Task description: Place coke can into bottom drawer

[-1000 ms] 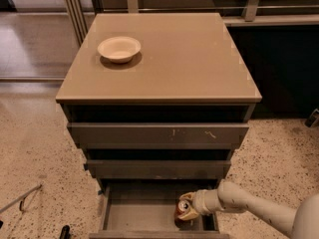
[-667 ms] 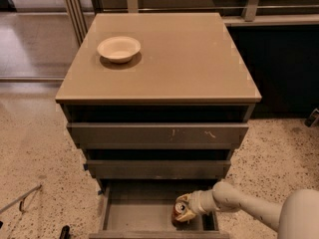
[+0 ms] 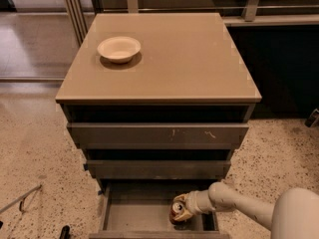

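Observation:
The coke can (image 3: 177,212), red-orange with a silver top, is inside the open bottom drawer (image 3: 130,218) toward its right side, low over the grey floor. My gripper (image 3: 180,209) reaches in from the lower right on a white arm and is shut on the can. The two drawers above are closed further in, with plain grey-brown fronts.
A cream bowl (image 3: 118,49) sits on the cabinet top (image 3: 189,54) at the back left. Speckled floor lies on both sides of the cabinet. A dark cabinet front (image 3: 279,68) stands to the right. A metal rod (image 3: 20,199) lies on the floor at the lower left.
The arm has shifted slightly left and down, carrying the can a little further into the bottom drawer. The bowl and the drawers have not moved.

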Controlling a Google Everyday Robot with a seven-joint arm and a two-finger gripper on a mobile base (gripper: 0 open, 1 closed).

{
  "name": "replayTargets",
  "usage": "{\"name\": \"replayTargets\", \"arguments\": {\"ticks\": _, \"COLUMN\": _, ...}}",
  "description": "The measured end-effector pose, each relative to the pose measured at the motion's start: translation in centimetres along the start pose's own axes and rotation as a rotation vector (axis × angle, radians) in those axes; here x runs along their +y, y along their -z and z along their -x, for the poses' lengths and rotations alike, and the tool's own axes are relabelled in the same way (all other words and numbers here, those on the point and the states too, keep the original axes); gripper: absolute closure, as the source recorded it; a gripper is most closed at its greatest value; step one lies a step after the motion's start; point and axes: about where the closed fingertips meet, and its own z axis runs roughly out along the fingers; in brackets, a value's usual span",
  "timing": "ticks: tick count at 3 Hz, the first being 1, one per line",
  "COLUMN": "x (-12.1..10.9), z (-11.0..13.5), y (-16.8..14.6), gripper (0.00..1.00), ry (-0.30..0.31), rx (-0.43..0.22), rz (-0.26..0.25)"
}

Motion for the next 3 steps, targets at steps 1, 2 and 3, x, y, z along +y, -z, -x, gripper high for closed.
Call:
{"name": "replayTargets", "arguments": {"ticks": 1, "x": -0.18, "z": 0.50, "y": -0.80, "gripper": 1.00, "ry": 0.041, "rx": -0.012, "rz": -0.010}}
{"name": "replayTargets", "arguments": {"ticks": 2, "x": -0.17, "z": 0.53, "y": -0.82, "gripper": 0.81, "ry": 0.043, "rx": -0.012, "rz": -0.010}}
{"name": "replayTargets", "arguments": {"ticks": 3, "x": -0.16, "z": 0.53, "y": -0.82, "gripper": 0.58, "ry": 0.043, "rx": -0.012, "rz": -0.010}}
